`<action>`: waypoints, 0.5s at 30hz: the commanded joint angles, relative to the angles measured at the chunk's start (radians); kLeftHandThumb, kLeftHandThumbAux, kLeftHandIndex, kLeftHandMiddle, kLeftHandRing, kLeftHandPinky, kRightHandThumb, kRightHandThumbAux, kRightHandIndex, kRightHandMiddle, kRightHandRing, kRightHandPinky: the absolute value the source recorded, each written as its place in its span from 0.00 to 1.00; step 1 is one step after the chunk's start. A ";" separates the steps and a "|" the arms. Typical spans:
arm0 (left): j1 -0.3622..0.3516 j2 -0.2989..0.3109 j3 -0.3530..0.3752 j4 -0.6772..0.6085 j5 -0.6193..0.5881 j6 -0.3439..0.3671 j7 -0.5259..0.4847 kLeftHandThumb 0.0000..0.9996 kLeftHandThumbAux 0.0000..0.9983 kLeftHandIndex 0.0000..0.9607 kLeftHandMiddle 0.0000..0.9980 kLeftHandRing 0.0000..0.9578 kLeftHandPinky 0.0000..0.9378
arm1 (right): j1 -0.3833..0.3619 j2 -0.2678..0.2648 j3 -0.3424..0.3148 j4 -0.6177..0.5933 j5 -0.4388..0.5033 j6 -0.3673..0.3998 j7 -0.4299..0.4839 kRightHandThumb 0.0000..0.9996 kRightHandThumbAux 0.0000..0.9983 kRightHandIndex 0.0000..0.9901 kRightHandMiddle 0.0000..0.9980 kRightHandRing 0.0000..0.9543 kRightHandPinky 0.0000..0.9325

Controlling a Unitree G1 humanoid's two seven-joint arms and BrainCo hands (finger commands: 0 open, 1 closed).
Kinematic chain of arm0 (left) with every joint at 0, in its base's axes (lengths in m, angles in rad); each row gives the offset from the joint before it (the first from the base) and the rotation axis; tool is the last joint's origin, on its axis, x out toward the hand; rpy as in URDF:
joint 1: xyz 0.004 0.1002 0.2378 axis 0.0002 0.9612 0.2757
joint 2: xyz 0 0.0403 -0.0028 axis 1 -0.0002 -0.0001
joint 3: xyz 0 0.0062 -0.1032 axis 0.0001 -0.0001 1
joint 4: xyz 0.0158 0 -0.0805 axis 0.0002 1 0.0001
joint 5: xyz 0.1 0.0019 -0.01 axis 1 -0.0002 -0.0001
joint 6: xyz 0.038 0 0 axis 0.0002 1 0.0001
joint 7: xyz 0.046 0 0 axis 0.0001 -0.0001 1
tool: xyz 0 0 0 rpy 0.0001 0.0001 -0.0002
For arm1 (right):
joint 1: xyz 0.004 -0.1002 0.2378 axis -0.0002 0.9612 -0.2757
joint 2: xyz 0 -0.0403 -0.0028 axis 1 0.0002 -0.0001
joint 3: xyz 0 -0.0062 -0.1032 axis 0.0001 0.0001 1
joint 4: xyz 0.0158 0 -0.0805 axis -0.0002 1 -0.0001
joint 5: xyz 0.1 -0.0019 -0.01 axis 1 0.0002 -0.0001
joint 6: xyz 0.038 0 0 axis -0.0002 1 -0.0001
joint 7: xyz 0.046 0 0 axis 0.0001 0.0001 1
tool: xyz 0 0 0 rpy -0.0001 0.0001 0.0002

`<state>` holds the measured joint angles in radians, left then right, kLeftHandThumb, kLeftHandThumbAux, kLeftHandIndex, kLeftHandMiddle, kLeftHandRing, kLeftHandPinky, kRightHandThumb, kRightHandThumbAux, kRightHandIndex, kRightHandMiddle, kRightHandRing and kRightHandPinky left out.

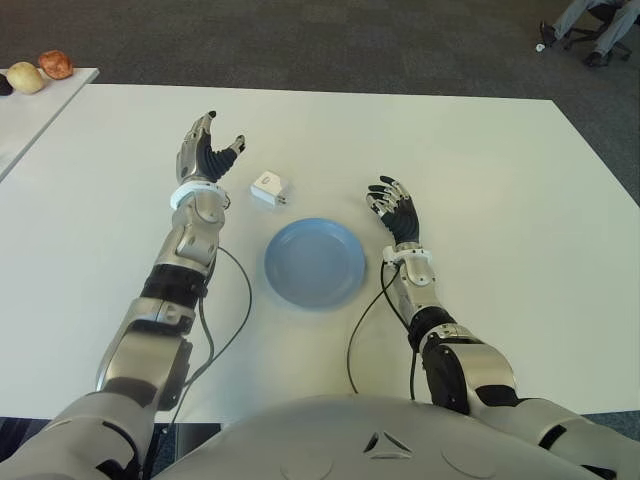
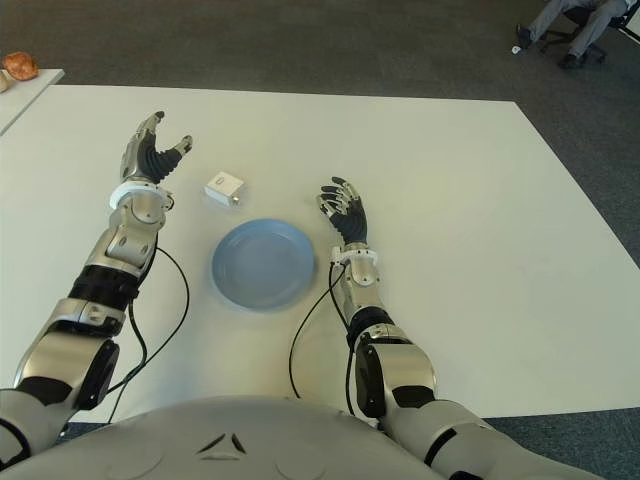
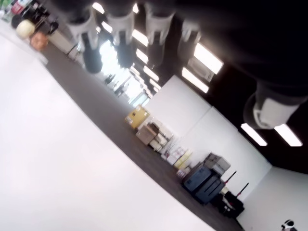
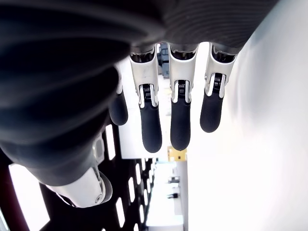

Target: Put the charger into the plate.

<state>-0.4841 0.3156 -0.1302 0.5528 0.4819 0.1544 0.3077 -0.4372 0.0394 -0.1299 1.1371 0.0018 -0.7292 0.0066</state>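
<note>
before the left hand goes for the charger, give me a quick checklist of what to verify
1. Charger lies free on the table, nothing on it: ok.
2. Left robot hand open and empty, beside the charger on its left: ok.
3. Plate empty, ready to receive: ok.
4. Right robot hand open, right of the plate and off it: ok.
5. Cable near the plate not over its rim: ok.

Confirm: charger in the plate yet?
No. The charger lies on the table just beyond the empty plate, near the open left hand.
</note>
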 commanded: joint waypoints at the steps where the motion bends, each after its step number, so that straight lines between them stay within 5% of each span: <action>1: -0.032 0.033 -0.061 0.122 0.057 -0.063 0.014 0.27 0.44 0.04 0.10 0.12 0.18 | 0.069 0.022 -0.003 0.029 0.015 0.029 0.013 0.14 0.78 0.20 0.36 0.34 0.32; 15: -0.103 0.073 -0.265 0.280 0.235 -0.109 0.015 0.07 0.46 0.00 0.00 0.00 0.00 | 0.069 0.012 -0.011 0.029 0.024 0.069 0.052 0.07 0.77 0.19 0.36 0.33 0.25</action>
<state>-0.5637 0.3761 -0.3567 0.7979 0.6721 0.0545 0.3221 -0.4317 0.0395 -0.1368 1.1274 0.0114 -0.7205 0.0481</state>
